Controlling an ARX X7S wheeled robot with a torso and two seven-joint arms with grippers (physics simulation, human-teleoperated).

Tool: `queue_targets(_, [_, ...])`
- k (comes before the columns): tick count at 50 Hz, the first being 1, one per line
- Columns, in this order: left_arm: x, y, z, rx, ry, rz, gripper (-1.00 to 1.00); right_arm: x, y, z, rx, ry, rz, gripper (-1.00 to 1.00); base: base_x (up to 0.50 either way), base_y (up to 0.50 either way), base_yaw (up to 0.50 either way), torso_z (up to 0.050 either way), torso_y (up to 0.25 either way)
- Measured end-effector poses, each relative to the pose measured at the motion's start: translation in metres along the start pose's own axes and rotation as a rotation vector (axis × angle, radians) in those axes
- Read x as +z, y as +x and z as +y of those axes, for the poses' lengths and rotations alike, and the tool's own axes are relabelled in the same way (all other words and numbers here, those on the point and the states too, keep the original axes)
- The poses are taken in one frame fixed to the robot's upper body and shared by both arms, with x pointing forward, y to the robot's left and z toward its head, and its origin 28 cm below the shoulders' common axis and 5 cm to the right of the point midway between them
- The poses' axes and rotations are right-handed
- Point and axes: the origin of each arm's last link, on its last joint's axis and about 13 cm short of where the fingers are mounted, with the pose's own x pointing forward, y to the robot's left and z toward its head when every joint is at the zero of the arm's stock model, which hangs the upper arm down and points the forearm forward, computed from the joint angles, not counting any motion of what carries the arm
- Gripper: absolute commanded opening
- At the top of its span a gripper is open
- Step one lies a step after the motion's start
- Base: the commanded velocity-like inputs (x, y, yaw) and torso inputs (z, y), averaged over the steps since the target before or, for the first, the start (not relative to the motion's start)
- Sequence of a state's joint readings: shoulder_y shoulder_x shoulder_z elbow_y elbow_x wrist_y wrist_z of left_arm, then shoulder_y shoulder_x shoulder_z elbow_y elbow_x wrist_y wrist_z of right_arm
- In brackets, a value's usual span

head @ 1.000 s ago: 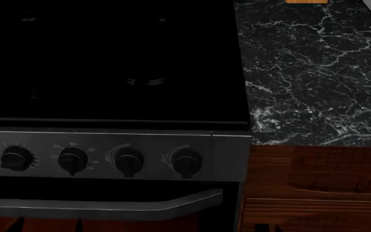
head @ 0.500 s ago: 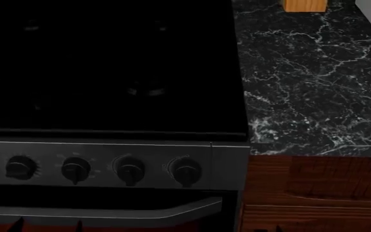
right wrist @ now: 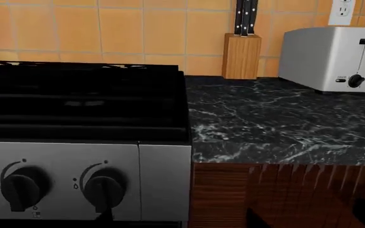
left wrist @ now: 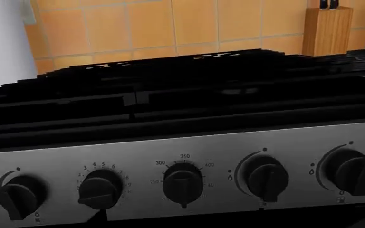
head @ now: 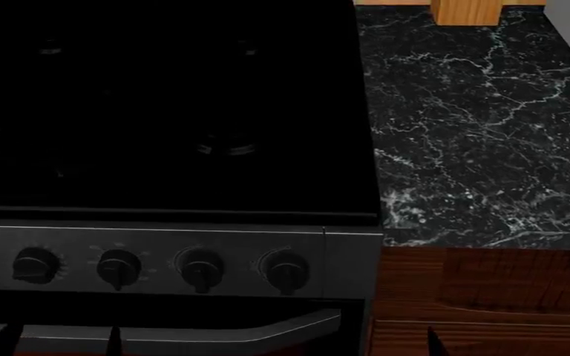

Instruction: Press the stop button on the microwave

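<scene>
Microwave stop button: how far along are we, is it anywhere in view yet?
Nothing looks done. No microwave shows in any view, so the button is not yet found. In hand: the cameras face the stove, its knobs, the marble counter, a knife block and a toaster. Only gripper fingertips are visible. Left: locate the microwave, approach, press stop.
</scene>
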State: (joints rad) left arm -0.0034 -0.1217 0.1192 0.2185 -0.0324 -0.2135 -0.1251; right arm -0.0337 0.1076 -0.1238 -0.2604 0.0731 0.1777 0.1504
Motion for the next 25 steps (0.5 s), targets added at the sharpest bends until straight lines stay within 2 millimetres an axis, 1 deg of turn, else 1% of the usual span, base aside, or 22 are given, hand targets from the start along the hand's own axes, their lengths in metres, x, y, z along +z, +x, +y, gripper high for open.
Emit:
queue_targets(19, [0.036,0.007,0.002,0.005,0.049,-0.062,1.0,0.03,0.005,0.004,0.013,-0.021,-0.062,1.0,0.0,0.0,0.0,0.05,0.052])
queue_targets(25, [0.043,0.008,0.003,0.004,0.06,-0.072,1.0,0.042,0.008,0.006,0.017,-0.028,-0.086,1.0,0.0,0.0,0.0,0.05,0.053])
